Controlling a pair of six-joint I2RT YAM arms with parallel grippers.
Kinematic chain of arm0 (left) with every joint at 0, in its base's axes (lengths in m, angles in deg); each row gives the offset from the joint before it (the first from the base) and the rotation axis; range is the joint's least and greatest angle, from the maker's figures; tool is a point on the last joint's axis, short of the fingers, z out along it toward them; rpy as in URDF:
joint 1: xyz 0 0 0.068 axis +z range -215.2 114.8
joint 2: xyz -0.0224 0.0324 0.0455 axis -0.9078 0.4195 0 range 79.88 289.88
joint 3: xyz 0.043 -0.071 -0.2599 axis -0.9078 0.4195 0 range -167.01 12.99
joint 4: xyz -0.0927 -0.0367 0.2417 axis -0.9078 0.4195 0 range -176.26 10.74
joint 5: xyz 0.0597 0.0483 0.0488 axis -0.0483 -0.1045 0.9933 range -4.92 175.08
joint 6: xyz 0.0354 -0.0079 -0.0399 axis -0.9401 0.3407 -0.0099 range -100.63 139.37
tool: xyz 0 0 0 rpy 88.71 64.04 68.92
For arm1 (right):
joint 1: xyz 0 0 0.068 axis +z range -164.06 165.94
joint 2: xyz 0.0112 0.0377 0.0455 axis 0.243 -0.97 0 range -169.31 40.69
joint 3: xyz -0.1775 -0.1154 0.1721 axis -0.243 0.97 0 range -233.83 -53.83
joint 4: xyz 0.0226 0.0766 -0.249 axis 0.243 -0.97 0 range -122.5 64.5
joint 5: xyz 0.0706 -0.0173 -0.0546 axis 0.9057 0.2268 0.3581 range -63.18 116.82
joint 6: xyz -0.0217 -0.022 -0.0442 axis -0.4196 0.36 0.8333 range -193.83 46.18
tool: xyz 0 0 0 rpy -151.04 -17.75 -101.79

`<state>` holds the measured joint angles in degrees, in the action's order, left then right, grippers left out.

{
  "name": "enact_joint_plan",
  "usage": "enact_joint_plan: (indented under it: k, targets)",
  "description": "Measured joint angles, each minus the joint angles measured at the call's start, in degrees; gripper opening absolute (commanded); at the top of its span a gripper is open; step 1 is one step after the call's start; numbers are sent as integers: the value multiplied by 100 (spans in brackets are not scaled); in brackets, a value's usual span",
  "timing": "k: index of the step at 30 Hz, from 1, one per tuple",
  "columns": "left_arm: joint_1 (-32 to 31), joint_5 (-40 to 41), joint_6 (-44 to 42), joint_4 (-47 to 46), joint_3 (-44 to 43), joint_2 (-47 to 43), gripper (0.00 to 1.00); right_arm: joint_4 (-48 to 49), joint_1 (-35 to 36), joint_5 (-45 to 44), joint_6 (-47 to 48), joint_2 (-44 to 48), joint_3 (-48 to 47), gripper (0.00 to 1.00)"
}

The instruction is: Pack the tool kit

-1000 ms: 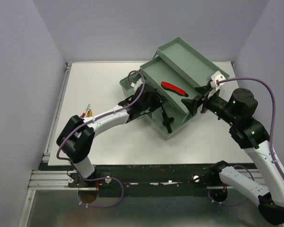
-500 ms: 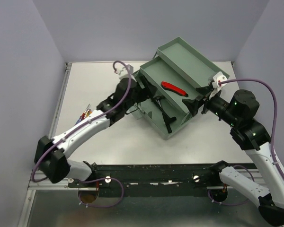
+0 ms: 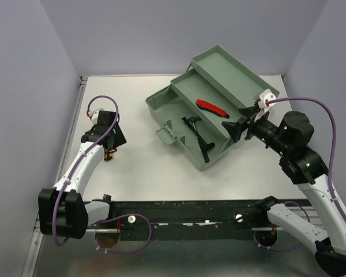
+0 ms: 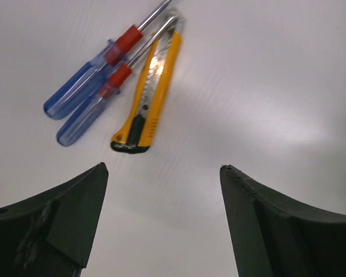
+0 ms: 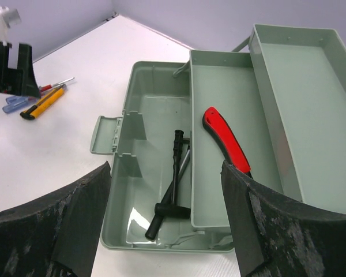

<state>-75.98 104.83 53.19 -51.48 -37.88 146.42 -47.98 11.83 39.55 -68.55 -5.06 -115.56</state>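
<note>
Tool kit (image 3: 164,112): sitting open on the desk's (image 3: 132,173) far-right side — stiff plastic, bulky, probably light.
Hold: side wall looking best.
Left tool (image 4: 161,170): hovering spread, empty.
Right tool (image 5: 164,165): hovering spread, empty.

We see two slim arms of one make. The left arm (image 3: 83,164) and the right arm (image 3: 322,199) both wear smooth white shells along their links, with chunky black housings at the joints. A thin purple left cable (image 3: 100,96) and a longer purple right cable (image 3: 305,97) run along them. A small white connector block (image 3: 267,94) sits where the right cable ends. On a black housing we make out what may be a green indicator light (image 3: 285,122). The left gripper (image 4: 162,170) and the right gripper (image 5: 165,167) have broad, wedge-shaped matte black fingers, the right pair speckled with grey scuffs.
</note>
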Motion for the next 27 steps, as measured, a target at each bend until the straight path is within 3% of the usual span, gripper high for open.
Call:
enact_joint_plan:
  k: [7,15,27]
  targets:
    - [798,-212,-365,164,299,787,78,52,0,0,-31,59,4,85]
    - [892,-396,-396,-122,254,1808,74,125,0,-7,-37,258,94,86]
    - [894,-382,-579,-387,-155,2343,75,153,0,-7,-37,195,101,86]
